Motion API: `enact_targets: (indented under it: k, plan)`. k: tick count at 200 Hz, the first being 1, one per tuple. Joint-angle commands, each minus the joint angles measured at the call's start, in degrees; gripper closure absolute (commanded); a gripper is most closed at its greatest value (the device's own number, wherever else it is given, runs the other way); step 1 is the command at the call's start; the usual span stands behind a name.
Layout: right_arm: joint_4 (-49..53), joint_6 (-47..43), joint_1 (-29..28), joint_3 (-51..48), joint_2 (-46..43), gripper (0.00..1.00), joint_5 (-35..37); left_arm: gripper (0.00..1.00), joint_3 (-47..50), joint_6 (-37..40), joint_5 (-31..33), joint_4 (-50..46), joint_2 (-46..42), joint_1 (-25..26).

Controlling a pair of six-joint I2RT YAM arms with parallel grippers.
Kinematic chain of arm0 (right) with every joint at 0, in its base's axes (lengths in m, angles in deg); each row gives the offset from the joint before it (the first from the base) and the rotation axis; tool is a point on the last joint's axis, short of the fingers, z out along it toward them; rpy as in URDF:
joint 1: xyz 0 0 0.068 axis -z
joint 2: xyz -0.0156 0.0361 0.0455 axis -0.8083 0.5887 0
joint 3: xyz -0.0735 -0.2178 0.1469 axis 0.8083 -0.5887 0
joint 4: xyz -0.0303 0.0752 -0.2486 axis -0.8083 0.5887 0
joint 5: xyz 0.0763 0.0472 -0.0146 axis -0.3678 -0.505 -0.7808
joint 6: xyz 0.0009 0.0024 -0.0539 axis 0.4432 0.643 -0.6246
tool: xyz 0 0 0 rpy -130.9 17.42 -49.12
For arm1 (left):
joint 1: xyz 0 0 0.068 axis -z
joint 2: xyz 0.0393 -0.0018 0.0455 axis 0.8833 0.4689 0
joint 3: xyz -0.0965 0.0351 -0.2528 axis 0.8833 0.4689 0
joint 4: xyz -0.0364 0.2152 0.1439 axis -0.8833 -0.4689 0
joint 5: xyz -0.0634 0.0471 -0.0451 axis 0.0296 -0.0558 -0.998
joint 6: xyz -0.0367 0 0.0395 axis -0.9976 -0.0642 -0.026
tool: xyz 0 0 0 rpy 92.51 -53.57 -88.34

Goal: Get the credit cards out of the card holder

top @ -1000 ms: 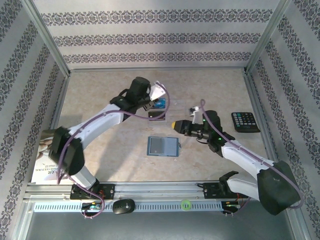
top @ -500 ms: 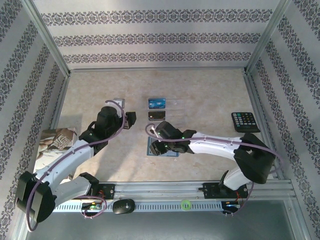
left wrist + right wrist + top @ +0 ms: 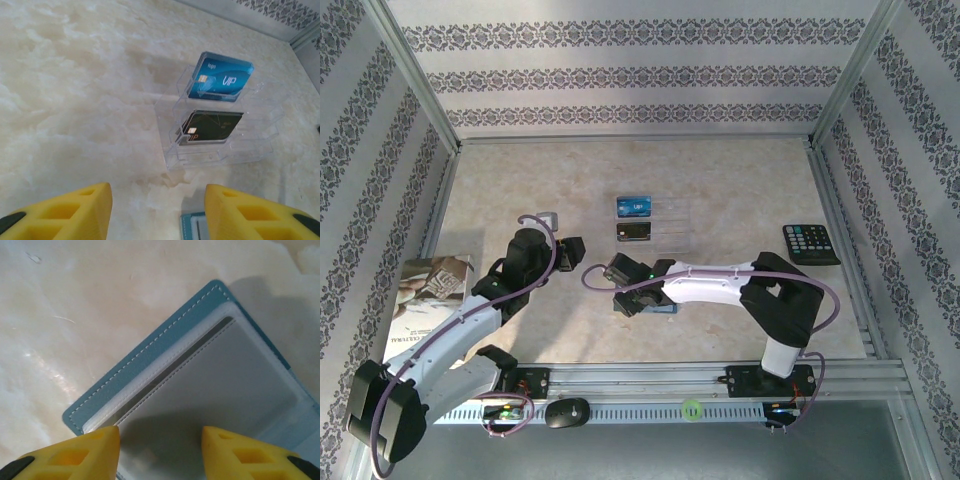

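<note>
My right gripper point(image 3: 160, 447), jaws apart and empty, hovers just above the unfolded card holder point(image 3: 200, 390) lying flat on the table point(image 3: 75, 315), its stitched edge running diagonally; my left gripper point(image 3: 157, 210), likewise parted, is farther away

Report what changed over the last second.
The left end effector pulled back from the clear plastic card stand toward its base, jaws open and empty. The right end effector swung left to hover over the open teal-blue bi-fold card holder. The blue card, black card, card holder and black calculator stayed put.
</note>
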Motion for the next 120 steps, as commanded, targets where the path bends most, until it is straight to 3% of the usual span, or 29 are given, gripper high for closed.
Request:
enact_targets:
  k: [1,43,72,120]
  plan:
    - [2.1,-1.0,-0.1,1.0,1.8,0.59,1.8,0.49,0.6,-0.8,-2.4,-0.5,0.0,-0.6]
    - [-1.2,-0.3,1.3,-1.9,-1.0,0.84,0.9,0.65,0.7,-0.6,-10.7,0.9,0.7,-0.5]
    - [-9.9,-0.3,3.0,-7.5,-6.5,1.0,-2.1,0.72,3.3,-3.7,-14.9,5.1,2.6,1.2]
    - [-21.4,1.3,7.2,-14.5,-12.0,1.0,-10.7,0.83,7.7,-8.2,-19.5,19.9,13.3,9.7]
